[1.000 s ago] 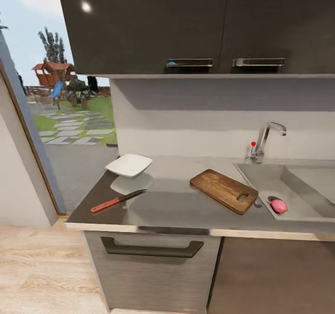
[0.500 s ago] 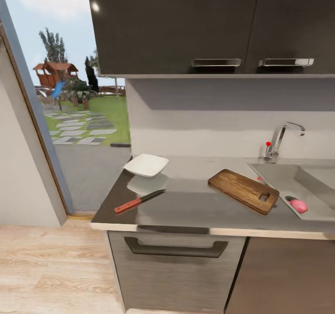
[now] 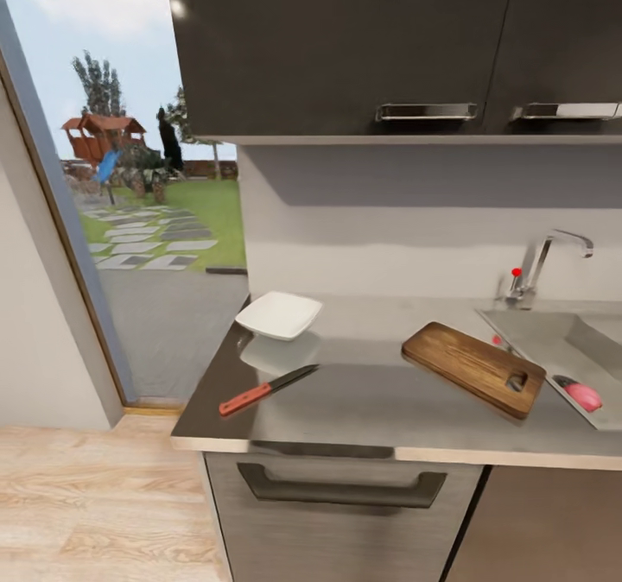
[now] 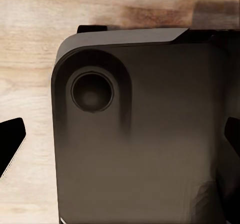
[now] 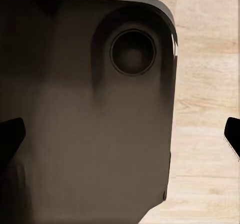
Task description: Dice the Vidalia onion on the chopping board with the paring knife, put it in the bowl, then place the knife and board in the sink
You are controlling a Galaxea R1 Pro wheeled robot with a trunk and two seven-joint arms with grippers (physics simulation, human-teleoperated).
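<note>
The white bowl [image 3: 279, 314] sits at the countertop's [image 3: 371, 414] back left. In front of it lies the paring knife [image 3: 266, 389], red handle toward the front edge. The dark wooden chopping board [image 3: 473, 368] lies slanted beside the sink [image 3: 540, 333], slot handle toward the basin. The reddish Vidalia onion [image 3: 585, 396] rests in the sink at the picture's right edge, under the chrome tap [image 3: 544, 262]. My left gripper [image 4: 120, 144] and right gripper [image 5: 121, 136] hang open over my dark base, with wood floor beyond and nothing between the fingers.
Glossy dark upper cabinets [image 3: 345, 47] overhang the counter. A grey drawer with a dark handle [image 3: 341, 489] is below the worktop. An open doorway [image 3: 130, 219] to a garden stands at the left, with light plank floor [image 3: 86, 504] in front.
The whole head view has shifted, so the counter's things sit further right in the picture and the sink is partly cut off. The things themselves have not moved.
</note>
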